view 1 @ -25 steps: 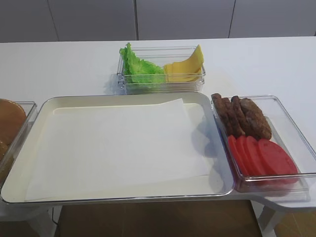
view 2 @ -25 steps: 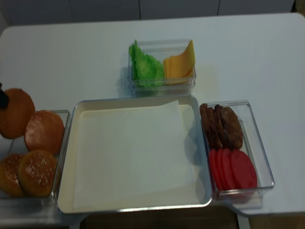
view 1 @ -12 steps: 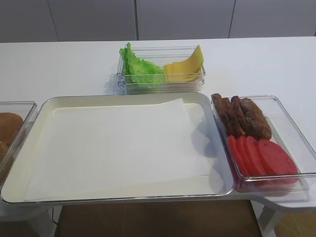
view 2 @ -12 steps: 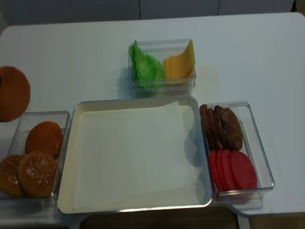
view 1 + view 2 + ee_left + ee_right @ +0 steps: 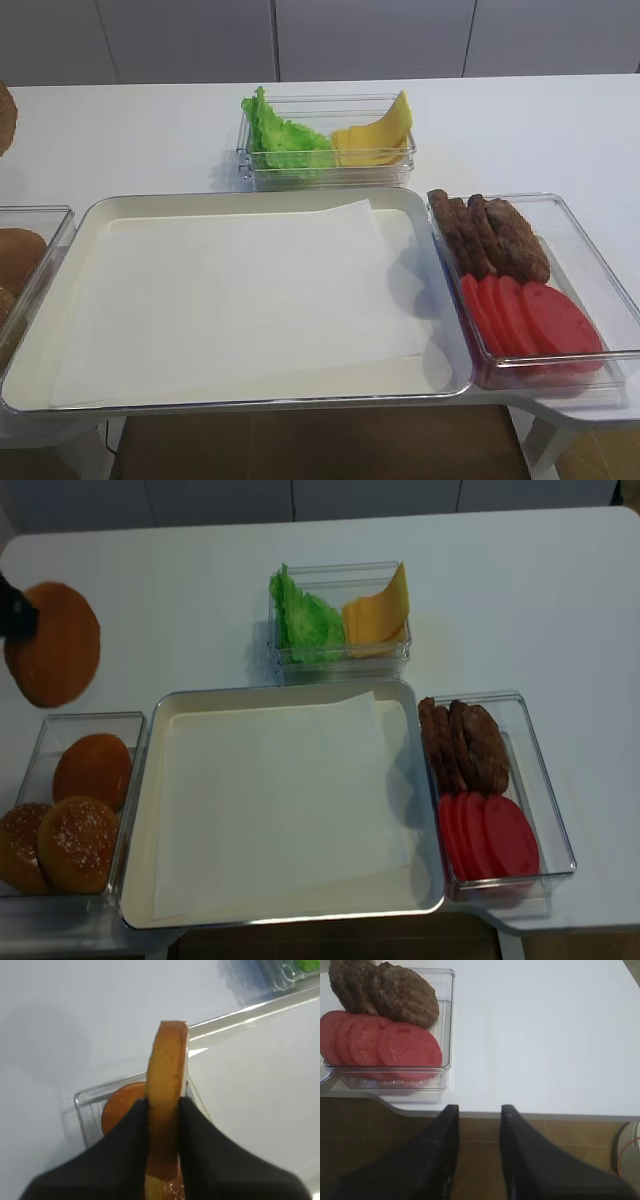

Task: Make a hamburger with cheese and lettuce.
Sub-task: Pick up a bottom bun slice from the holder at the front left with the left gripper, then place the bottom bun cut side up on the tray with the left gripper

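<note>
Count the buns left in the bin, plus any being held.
4: three in the bin, one at the back and two in front, plus a bun half in the left gripper. More may be hidden.

White tabletop fills mid frame; grey panelled wall along top; brown tiled floor at bottom. Soft, even light.
</note>
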`<control>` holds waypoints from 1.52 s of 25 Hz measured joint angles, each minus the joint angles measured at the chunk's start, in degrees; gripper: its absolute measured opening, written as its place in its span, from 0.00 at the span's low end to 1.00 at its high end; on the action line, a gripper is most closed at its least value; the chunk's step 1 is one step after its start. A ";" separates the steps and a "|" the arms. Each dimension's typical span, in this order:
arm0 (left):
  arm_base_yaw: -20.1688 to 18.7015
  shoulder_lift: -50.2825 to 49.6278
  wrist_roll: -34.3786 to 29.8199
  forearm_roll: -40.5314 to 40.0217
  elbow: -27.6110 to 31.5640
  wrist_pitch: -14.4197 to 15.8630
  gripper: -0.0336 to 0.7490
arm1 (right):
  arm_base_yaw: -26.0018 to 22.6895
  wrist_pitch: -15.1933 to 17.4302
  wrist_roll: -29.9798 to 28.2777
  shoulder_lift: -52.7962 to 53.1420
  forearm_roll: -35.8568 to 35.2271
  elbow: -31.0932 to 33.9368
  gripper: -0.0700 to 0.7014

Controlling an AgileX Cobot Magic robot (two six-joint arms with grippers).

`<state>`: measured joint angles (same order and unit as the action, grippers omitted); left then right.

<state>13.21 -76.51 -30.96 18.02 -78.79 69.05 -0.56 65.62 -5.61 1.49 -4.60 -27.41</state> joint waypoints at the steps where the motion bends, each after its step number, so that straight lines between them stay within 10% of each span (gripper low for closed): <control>1: -1.74 0.00 1.70 -2.25 0.00 0.33 0.21 | 0.00 0.00 0.00 0.00 0.00 0.00 0.37; 20: -40.85 0.00 32.18 -37.31 0.00 0.79 0.21 | 0.00 0.00 0.00 0.00 0.00 0.00 0.37; 38: -64.18 -15.50 55.68 -54.56 0.00 1.28 0.21 | 0.00 0.00 0.00 0.00 -0.10 0.00 0.37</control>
<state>-50.97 -92.01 24.72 -36.54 -78.79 70.33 -0.56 65.62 -5.61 1.49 -4.69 -27.41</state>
